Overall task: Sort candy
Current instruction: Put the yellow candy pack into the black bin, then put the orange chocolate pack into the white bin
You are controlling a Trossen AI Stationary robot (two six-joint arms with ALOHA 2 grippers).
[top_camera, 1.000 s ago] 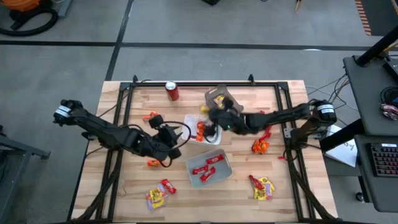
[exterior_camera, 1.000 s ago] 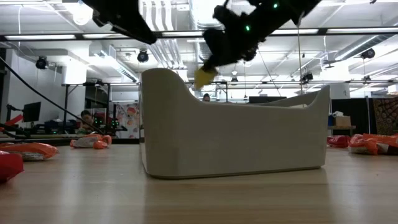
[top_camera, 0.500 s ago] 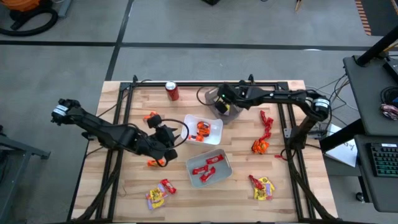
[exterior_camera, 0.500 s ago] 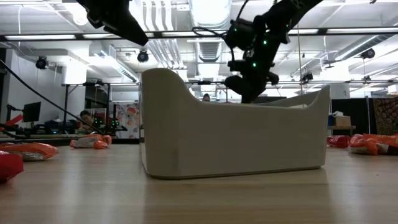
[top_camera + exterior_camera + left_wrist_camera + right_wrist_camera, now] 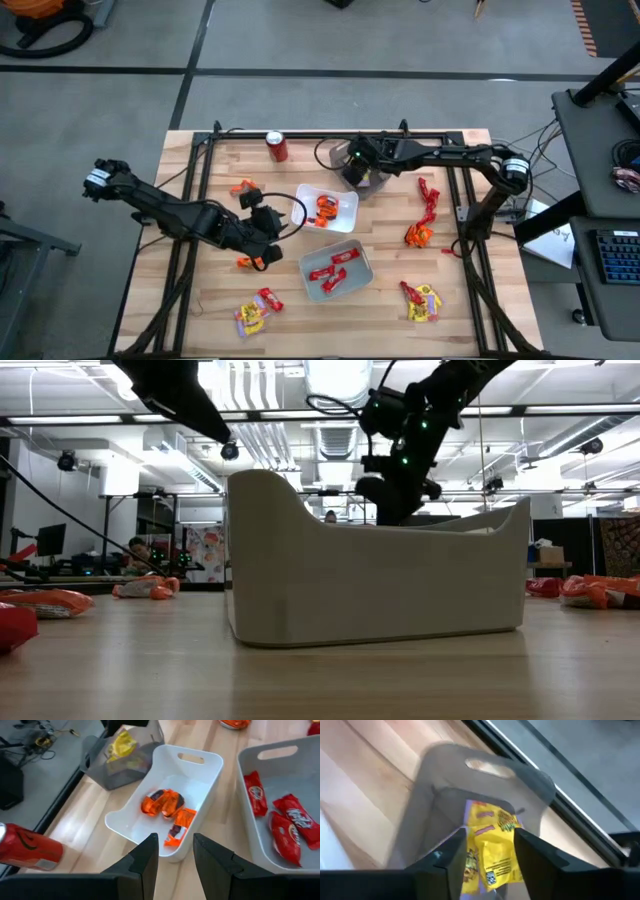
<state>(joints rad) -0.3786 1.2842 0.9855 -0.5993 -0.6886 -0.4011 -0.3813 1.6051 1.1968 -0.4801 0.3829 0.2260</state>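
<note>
**Yellow sweet lies between the right gripper's spread fingers, over the grey tray**

The right gripper (image 5: 352,163) hangs over the grey tray (image 5: 420,810) at the far side of the table (image 5: 470,300), beside the red soda can (image 5: 277,147). Its fingers (image 5: 540,857) stand apart. A yellow sweet (image 5: 492,842) shows between them inside the tray, its long axis running along the fingers, one short end pointing toward the tray's handle slot. Whether the fingers touch the wrapper cannot be told.

The left gripper (image 5: 262,228) hangs well above the table's middle, its fingers (image 5: 147,860) narrowly parted with nothing between them. Just ahead of it is the white tray (image 5: 202,772) holding orange sweets (image 5: 162,802), crumpled, with no clear direction. To one side of the gripper, the second pale tray (image 5: 300,782) holds red sweets (image 5: 292,827), lying at different angles, long axes roughly along the tray's length.

More sweets lie loose on the table: an orange one (image 5: 247,263) under the left gripper, another orange one (image 5: 241,186) beyond it, a red and yellow cluster (image 5: 255,310) near the front edge, and red, orange and yellow pieces (image 5: 420,235) on the right arm's side, well apart from both grippers.
</note>
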